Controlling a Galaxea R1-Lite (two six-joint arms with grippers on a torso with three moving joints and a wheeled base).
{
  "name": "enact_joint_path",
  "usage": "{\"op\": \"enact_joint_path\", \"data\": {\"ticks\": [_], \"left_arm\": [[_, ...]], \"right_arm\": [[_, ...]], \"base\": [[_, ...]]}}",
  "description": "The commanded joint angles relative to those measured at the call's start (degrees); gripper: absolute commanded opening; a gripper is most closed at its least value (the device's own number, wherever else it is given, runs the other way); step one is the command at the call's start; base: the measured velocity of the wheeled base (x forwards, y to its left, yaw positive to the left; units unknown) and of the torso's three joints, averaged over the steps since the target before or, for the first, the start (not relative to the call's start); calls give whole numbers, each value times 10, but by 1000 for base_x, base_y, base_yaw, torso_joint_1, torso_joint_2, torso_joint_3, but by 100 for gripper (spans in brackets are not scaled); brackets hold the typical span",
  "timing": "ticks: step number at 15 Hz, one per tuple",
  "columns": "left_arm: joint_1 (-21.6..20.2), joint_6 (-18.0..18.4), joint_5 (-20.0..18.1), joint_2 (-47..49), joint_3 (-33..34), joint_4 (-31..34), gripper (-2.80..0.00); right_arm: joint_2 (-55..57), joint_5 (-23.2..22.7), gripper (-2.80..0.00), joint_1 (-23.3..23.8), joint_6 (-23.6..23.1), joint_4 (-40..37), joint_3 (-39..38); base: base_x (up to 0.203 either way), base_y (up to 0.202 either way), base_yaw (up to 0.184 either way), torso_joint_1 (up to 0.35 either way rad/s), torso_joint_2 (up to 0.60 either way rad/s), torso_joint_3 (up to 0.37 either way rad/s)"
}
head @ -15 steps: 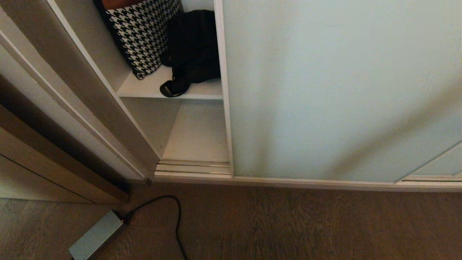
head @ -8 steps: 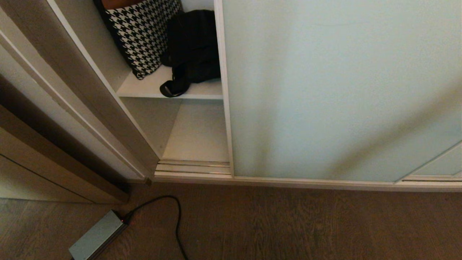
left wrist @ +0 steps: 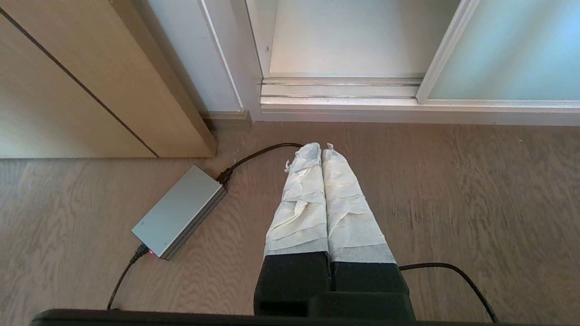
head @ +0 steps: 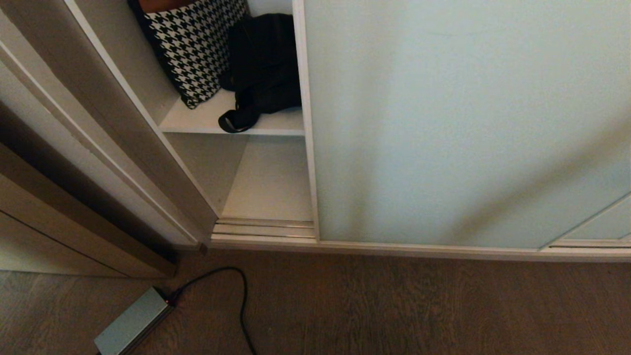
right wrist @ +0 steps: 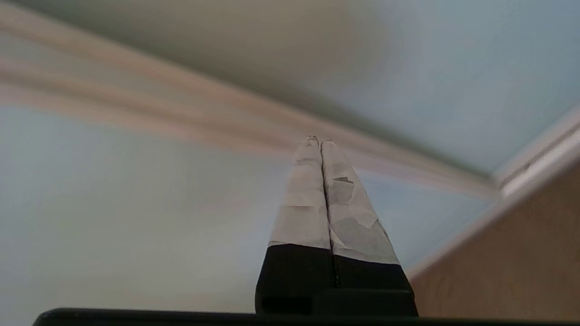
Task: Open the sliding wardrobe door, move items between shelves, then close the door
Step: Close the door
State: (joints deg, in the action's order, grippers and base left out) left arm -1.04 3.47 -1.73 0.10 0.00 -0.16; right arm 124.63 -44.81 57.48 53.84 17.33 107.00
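Observation:
The mint frosted sliding wardrobe door stands partly open, leaving a gap at the left. In the gap, a houndstooth cushion and a black bag rest on the upper shelf; the lower shelf is bare. My right gripper is shut with nothing in it and points at the door's glass near its cream frame. My left gripper hangs shut and empty over the floor, before the track. Neither arm shows in the head view.
A grey power brick with a black cable lies on the wood floor at the left front. A tan wooden panel stands left of the wardrobe. The second door panel shows at the lower right.
The head view is unchanged.

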Motion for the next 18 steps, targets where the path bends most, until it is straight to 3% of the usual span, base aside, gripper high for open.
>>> {"op": "enact_joint_path", "data": {"ticks": [1, 6, 18], "left_arm": [[0, 0, 0, 0, 0, 0, -280], [0, 0, 0, 0, 0, 0, -280], [0, 0, 0, 1, 0, 0, -280]], "right_arm": [[14, 20, -280, -15, 3, 37, -5], [32, 42, -280, -31, 4, 85, -7], [72, 46, -280, -37, 6, 120, 29]], "base": [[0, 0, 0, 0, 0, 0], [0, 0, 0, 0, 0, 0], [0, 0, 0, 0, 0, 0]]}}
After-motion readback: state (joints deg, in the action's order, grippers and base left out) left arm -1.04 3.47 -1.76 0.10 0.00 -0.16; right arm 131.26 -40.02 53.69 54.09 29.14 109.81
